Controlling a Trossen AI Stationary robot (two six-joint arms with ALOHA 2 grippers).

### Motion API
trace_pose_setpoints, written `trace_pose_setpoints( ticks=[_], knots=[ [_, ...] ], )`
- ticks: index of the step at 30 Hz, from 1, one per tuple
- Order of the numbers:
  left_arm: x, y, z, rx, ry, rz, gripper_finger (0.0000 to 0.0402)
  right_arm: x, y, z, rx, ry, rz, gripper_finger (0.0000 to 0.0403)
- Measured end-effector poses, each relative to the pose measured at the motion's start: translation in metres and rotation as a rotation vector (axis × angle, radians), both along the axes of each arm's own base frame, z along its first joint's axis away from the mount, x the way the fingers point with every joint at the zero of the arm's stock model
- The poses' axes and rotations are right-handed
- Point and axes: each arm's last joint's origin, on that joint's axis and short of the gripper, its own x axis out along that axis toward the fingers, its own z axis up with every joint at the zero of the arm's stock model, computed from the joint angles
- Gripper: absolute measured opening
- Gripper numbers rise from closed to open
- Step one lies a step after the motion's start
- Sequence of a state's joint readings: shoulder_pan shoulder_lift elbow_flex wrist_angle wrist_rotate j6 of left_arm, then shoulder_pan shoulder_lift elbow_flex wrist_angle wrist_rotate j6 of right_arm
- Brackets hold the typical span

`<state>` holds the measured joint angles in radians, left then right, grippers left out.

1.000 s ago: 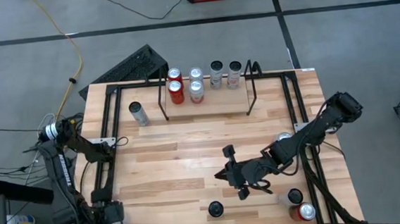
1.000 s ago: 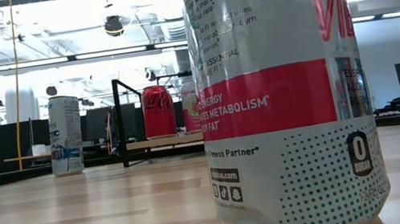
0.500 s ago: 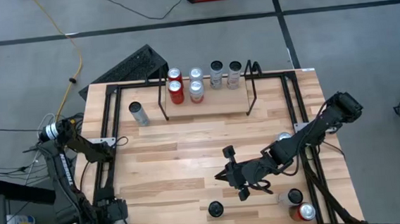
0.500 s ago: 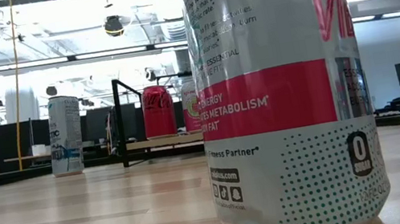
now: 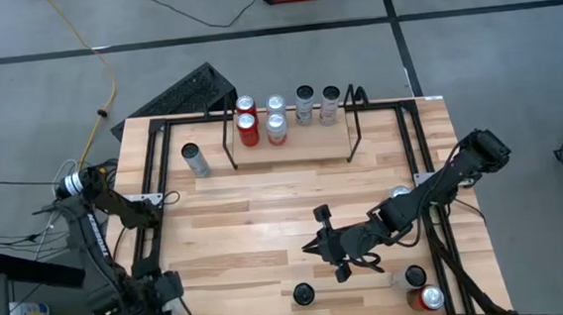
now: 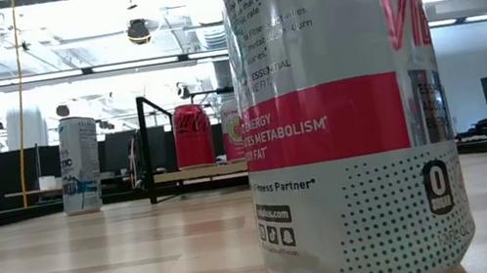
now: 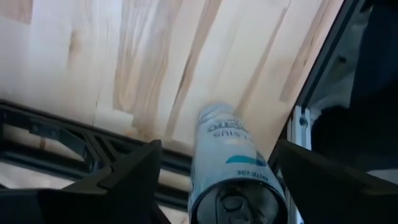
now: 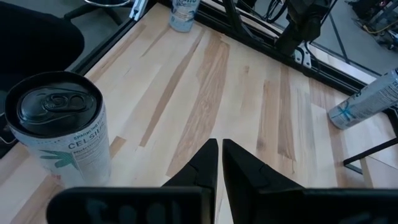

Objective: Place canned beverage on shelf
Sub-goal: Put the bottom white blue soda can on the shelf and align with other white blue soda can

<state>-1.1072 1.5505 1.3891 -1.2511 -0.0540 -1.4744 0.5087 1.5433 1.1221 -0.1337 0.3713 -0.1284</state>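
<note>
In the left wrist view a white canned beverage (image 7: 227,155) stands upright on the table's near-left corner, beside the black rail. My left gripper (image 7: 217,146) (image 5: 157,297) points down over it, open, one finger on each side of the can. My right gripper (image 8: 219,146) (image 5: 317,244) hangs shut over the middle of the table and holds nothing. The shelf (image 5: 301,148) stands at the far edge with several cans (image 5: 276,123) on it.
A black-topped can (image 8: 59,130) (image 5: 303,295) stands near the front edge, close to my right gripper. Another can (image 5: 194,160) stands left of the shelf. Two more cans (image 5: 422,289) stand at the near right. Black rail frames (image 5: 150,201) run along both sides.
My left gripper has shifted a little toward the table's right at the near-left corner.
</note>
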Motion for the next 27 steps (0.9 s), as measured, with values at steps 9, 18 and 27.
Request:
trace_pose_setpoints(
  ticks=[9,18,27],
  knots=[
    [0.012,0.006,0.000,-0.028,0.042,-0.063,0.0341,0.000,0.000,0.000,0.003,0.002,0.006,0.0049],
    [-0.003,-0.003,0.001,-0.057,0.083,-0.013,0.0342,-0.001,0.000,-0.001,0.009,0.018,-0.001,0.0049],
    [-0.022,-0.012,0.000,-0.064,0.109,0.066,0.0341,-0.001,0.000,-0.001,0.019,0.015,-0.004,0.0049]
  ],
)
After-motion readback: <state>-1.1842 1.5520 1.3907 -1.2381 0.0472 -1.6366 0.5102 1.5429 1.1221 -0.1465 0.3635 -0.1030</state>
